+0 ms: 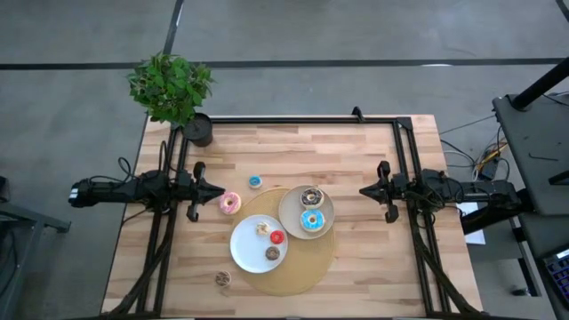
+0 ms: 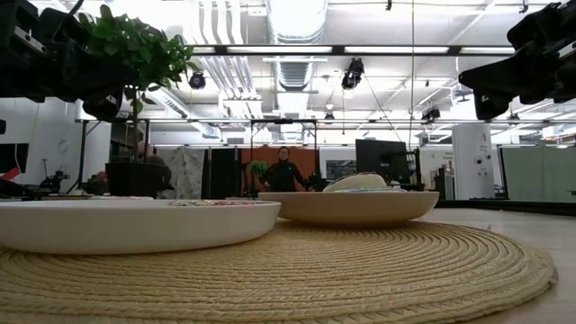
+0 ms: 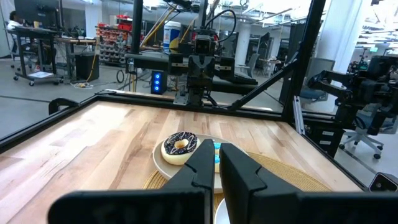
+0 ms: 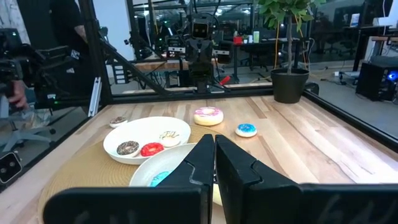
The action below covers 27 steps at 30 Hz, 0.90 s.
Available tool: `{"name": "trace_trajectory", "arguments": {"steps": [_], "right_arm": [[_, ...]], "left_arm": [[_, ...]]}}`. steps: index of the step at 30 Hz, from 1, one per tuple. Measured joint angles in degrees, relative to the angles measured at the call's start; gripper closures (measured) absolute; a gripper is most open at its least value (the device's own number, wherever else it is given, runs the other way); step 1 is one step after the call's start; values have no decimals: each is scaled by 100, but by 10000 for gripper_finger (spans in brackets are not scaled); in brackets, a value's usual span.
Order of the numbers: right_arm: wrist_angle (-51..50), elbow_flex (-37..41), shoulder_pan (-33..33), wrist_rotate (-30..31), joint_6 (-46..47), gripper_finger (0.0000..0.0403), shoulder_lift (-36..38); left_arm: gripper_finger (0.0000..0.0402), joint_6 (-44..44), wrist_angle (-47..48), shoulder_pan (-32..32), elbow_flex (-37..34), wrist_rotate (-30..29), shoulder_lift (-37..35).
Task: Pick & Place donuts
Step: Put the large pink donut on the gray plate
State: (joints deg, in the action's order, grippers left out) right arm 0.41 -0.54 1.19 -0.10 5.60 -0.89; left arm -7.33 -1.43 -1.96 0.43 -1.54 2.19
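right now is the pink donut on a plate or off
Off. The pink donut lies on bare table wood, beside the mat and the white plate.

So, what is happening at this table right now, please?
Nothing is being handled at this moment. The left tool and the right tool both hang shut at the table's sides, empty. The white plate holds three mini donuts, and the beige plate holds a chocolate donut and a blue donut. Both plates sit on a round woven mat. A pink donut, a mini blue donut and a mini brown donut lie on the bare wood.
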Motion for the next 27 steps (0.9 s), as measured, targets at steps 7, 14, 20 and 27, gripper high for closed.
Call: {"name": "trace_trajectory", "arguments": {"steps": [7,14,20,27], "right_arm": [[0,0,0,0,-4,394,-2],[-1,0,0,0,-5,394,-2],[1,0,0,-2,5,394,-2],[2,0,0,0,5,394,-2]], "left_arm": [[402,-27,-196,-1,0,-4,0],[402,-431,-1342,-2,0,15,0],[402,-904,-2329,0,-2,17,-2],[402,-916,-3145,-1,-2,19,0]]}}
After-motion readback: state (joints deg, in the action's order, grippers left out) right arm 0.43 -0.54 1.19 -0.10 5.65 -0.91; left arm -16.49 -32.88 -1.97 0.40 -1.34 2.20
